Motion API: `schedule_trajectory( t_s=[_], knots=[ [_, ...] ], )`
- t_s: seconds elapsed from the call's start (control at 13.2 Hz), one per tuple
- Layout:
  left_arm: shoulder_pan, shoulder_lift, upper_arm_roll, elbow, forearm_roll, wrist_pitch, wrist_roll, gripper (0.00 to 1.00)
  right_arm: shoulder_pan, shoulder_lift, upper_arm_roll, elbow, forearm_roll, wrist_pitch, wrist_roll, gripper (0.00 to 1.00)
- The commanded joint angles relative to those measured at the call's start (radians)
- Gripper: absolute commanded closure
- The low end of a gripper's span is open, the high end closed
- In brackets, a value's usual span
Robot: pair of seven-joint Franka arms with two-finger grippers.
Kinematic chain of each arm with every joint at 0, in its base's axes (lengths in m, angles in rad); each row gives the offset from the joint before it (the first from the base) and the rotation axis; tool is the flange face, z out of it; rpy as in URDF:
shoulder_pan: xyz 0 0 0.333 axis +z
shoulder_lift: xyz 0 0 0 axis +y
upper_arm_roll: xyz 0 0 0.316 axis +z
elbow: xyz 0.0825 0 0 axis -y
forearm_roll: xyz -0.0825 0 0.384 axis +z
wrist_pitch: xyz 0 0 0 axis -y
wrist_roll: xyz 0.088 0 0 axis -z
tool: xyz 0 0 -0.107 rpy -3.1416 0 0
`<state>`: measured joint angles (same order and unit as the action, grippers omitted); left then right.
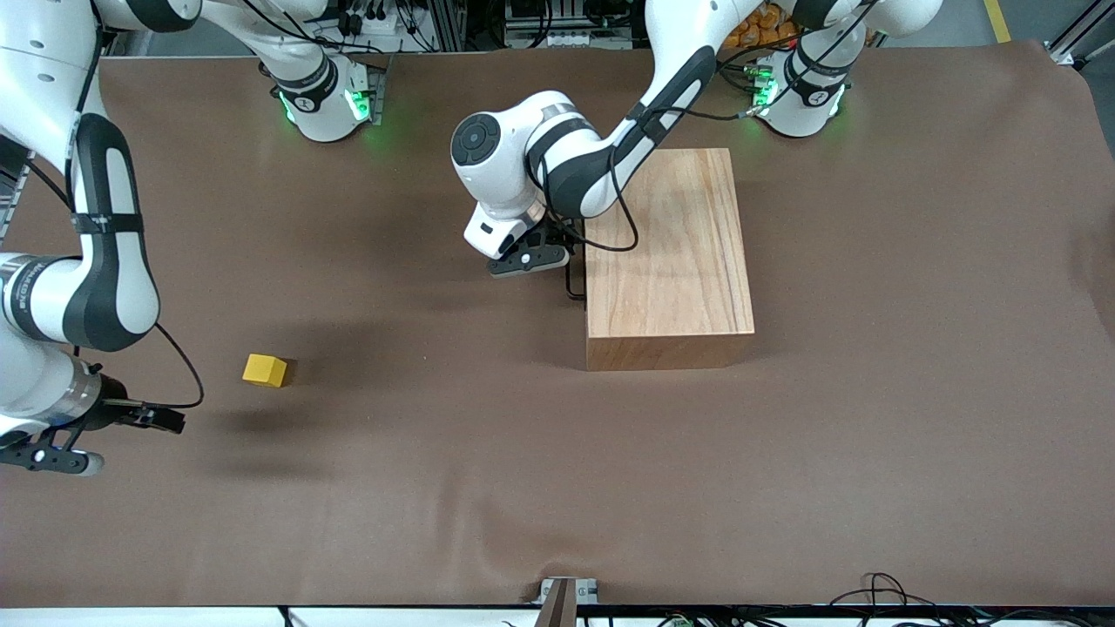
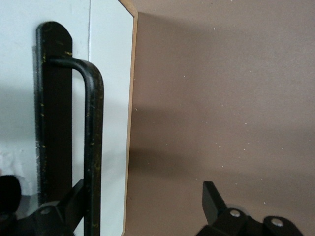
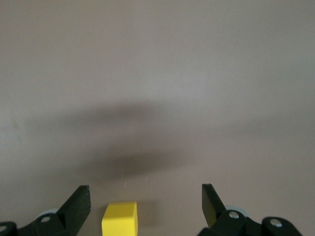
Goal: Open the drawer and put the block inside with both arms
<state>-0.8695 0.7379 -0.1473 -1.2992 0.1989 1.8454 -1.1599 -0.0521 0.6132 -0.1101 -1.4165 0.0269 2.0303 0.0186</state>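
- Left gripper [image 1: 529,258] of mine sits at the wooden box [image 1: 666,248], fingers spread around the drawer's black handle [image 2: 91,142].
- Right gripper [image 3: 146,209], jaws apart, hangs near the block [image 1: 265,370], well away from the box.

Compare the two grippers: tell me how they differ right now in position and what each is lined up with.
The left gripper sits at the wooden box's drawer front, fingers straddling the black handle; the right gripper hangs over bare table, near the yellow block, which it has not grasped. Both are open and hold nothing.
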Motion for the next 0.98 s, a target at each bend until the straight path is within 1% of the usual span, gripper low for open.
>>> schedule_trajectory(
  t_s=[0.0, 0.23, 0.45, 0.53, 0.61, 0.76, 0.91],
  knots=[
    [-0.01, 0.006, -0.005, 0.021, 0.01, 0.03, -0.001, 0.0, -0.015, 0.086, 0.013, 0.152, 0.033, -0.158, -0.017, 0.0],
    [-0.008, 0.006, -0.005, 0.024, -0.027, 0.081, -0.006, 0.0, -0.011, 0.126, 0.013, 0.165, 0.033, -0.185, -0.017, 0.0],
    [-0.022, 0.017, -0.005, 0.024, -0.027, 0.124, -0.006, 0.0, 0.004, 0.158, 0.013, 0.151, 0.036, -0.18, -0.008, 0.0],
    [-0.026, 0.018, -0.005, 0.024, -0.027, 0.144, -0.007, 0.0, 0.041, 0.157, 0.013, 0.119, 0.034, -0.189, -0.002, 0.0],
    [-0.028, 0.018, -0.005, 0.024, -0.027, 0.152, -0.007, 0.0, 0.057, 0.151, 0.012, 0.057, 0.036, -0.187, -0.003, 0.0],
    [-0.031, 0.018, -0.005, 0.024, -0.027, 0.166, -0.007, 0.0, 0.038, 0.151, 0.016, -0.016, 0.042, -0.185, -0.015, 0.0],
    [-0.039, 0.02, -0.005, 0.026, -0.039, 0.199, -0.01, 0.0, 0.046, 0.143, 0.015, -0.033, 0.08, -0.186, -0.016, 0.0]
  ],
)
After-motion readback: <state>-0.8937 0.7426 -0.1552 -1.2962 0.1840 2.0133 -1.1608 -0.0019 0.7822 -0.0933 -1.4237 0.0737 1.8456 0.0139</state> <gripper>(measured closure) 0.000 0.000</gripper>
